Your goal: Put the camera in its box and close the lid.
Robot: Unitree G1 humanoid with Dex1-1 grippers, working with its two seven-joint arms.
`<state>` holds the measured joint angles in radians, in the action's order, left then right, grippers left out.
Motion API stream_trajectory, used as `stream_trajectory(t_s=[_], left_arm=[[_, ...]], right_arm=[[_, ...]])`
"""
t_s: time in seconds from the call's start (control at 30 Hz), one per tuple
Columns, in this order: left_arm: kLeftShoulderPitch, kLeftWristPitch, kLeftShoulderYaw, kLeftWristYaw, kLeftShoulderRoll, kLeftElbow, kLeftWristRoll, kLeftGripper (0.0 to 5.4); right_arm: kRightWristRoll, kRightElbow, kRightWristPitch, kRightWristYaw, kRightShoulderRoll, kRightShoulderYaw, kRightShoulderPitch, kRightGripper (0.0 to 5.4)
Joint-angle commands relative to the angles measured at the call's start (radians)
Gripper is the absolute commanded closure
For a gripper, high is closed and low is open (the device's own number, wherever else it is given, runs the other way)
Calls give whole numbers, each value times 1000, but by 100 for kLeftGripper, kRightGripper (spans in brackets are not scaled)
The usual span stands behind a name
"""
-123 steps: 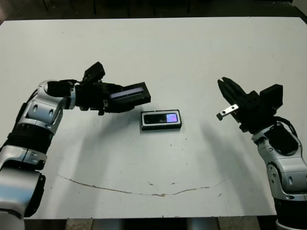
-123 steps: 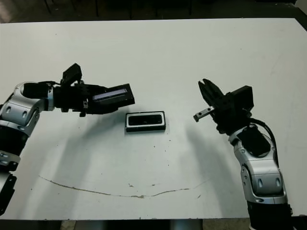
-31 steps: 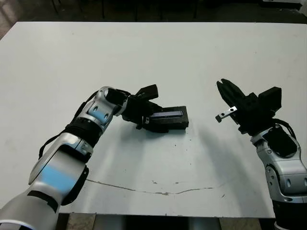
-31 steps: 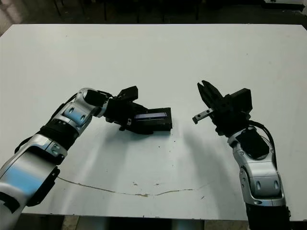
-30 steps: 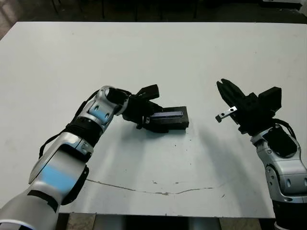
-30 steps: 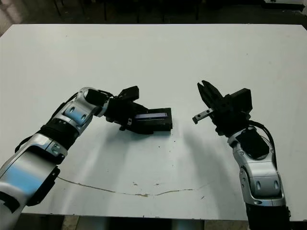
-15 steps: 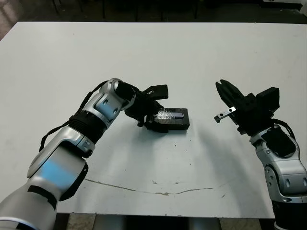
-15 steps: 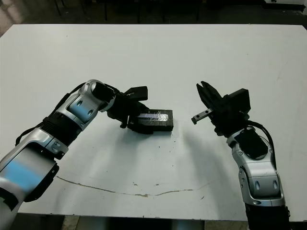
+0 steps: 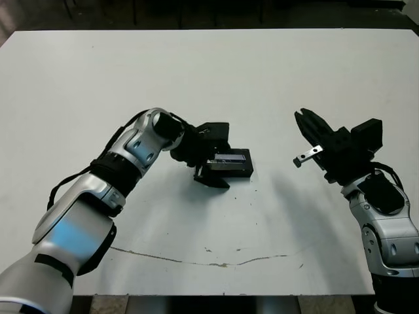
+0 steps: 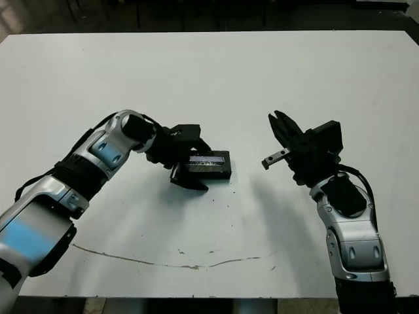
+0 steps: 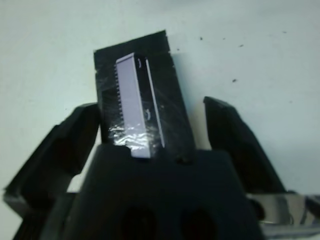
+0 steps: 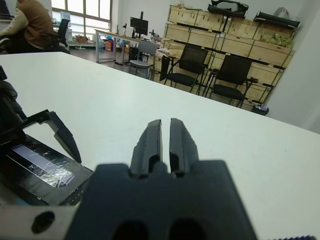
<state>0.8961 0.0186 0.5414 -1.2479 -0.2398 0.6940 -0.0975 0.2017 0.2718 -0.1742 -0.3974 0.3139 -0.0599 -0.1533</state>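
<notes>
While splayed, left gripper astride lid

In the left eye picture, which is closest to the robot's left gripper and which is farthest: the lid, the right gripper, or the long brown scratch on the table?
1. The lid: right at the left gripper, between its open fingers, mid-table.
2. The brown scratch: toward the table's near edge.
3. The right gripper: off to the right, raised, fingers shut.

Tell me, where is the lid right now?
The lid sits on the box near the middle of the white table, between the open fingers of the left gripper, with the right gripper well off to its right.
</notes>
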Motion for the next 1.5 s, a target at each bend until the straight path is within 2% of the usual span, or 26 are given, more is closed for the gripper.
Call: stream_trajectory(t_s=[0.03, 0.23, 0.4, 0.57, 0.77, 0.9, 0.97, 1.1, 1.2, 1.27, 1.3, 1.37, 1.4, 1.5], left_arm=[[-135, 10, 38, -9, -58, 91, -63, 3], [-181, -35, 6, 22, -98, 110, -36, 3], [-225, -122, -41, 77, -157, 93, -22, 3], [-271, -163, -113, 76, -229, 91, 31, 3], [-381, -233, -158, 50, -331, 5, 67, 3], [-514, -162, -218, 23, -415, -122, 152, 3], [-589, -77, -252, 31, -476, -248, 192, 3], [-712, -3, -332, 77, -597, -478, 214, 3], [-769, 73, -398, 116, -643, -603, 245, 3], [-793, 130, -464, 167, -625, -656, 297, 3], [-814, 148, -519, 232, -582, -691, 334, 11], [-860, 170, -625, 427, -444, -778, 393, 30], [-873, 161, -660, 566, -342, -833, 396, 45], [-854, 180, -678, 841, -127, -952, 397, 99]], right_arm=[[6, -18, 5, -9, 6, -5, 13, 540], [-2, -8, 5, -7, 7, -3, 20, 540], [19, -20, 6, -20, 4, -10, 18, 540], [5, -15, 3, -12, 8, -7, 23, 540], [21, -32, 19, -24, 2, -13, 19, 540], [28, -35, 15, -21, 1, -15, 20, 540], [20, -36, 23, -19, 4, -12, 20, 540], [7, -38, 28, -12, 4, -5, 18, 540], [6, -36, 21, -9, 4, -2, 17, 540], [2, -34, 22, -7, 5, 0, 18, 540], [3, -34, 21, -7, 5, 1, 18, 540], [3, -31, 18, -6, 3, 1, 20, 540], [2, -31, 19, -5, 3, 2, 21, 540], [-4, -35, 24, 2, -3, 5, 20, 540]])
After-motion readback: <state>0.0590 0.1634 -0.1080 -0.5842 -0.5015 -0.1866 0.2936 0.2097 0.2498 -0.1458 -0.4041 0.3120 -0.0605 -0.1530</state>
